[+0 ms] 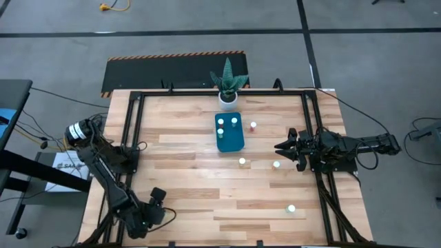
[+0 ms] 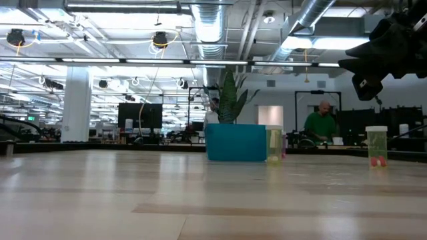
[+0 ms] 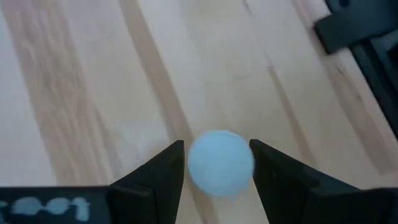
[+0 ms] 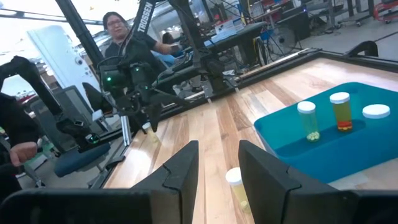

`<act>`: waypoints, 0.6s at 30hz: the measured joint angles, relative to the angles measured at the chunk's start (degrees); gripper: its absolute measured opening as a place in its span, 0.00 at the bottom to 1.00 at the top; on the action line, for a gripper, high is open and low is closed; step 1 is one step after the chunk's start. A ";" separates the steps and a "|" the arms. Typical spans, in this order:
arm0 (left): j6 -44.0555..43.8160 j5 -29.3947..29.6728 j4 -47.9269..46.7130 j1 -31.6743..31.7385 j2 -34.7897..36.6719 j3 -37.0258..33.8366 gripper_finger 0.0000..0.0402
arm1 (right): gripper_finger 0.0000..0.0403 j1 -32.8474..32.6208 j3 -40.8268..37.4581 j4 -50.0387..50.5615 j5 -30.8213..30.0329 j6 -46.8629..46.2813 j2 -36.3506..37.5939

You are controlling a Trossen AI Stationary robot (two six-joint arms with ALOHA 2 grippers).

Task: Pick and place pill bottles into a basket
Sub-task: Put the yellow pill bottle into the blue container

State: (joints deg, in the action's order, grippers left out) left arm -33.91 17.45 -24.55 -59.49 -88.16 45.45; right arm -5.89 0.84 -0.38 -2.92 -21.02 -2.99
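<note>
My left gripper (image 1: pixel 167 215) is at the table's near left, pointing down, with a pill bottle's round white cap (image 3: pixel 221 163) between its fingers. My right gripper (image 1: pixel 278 147) is open and empty above the table's right side, right of the teal basket (image 1: pixel 229 134). The basket holds three upright white-capped bottles (image 4: pixel 339 111). More bottles stand upright on the wood: one beside the basket (image 1: pixel 253 126), two near my right gripper (image 1: pixel 242 162) (image 1: pixel 276 164), one nearer the front (image 1: pixel 291 208). My left gripper has the bottle's white cap (image 3: pixel 221 163) pinched between its two fingers (image 3: pixel 168 171), one on each side of the cap. The fingers come from above, pointing down. The cap hides the bottle's body. I cannot tell whether the bottle stands on the table.
A white pot with a spiky green plant (image 1: pixel 228 86) stands just behind the basket at the far edge. Black frame rails (image 1: pixel 319 186) run along the table's sides. People (image 4: pixel 121 37) are in the room beyond the table.
</note>
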 joint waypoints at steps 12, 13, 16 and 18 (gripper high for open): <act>3.13 -0.75 -1.28 5.06 0.00 0.22 0.21 | 0.27 -0.01 0.00 0.00 0.00 0.00 0.00; 3.16 -0.69 -1.43 6.00 0.02 0.55 0.20 | 0.27 -0.01 0.00 0.00 0.00 0.00 -0.01; 5.20 -0.66 -1.40 10.00 0.09 2.33 0.20 | 0.27 -0.01 0.00 0.00 0.00 0.00 -0.01; 7.69 -0.57 -1.41 13.47 0.11 4.08 0.21 | 0.27 0.00 0.00 0.00 -0.02 0.00 -0.01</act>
State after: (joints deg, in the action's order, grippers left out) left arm -26.22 16.88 -25.96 -46.01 -88.05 49.53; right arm -5.89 0.84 -0.38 -2.94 -21.02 -2.99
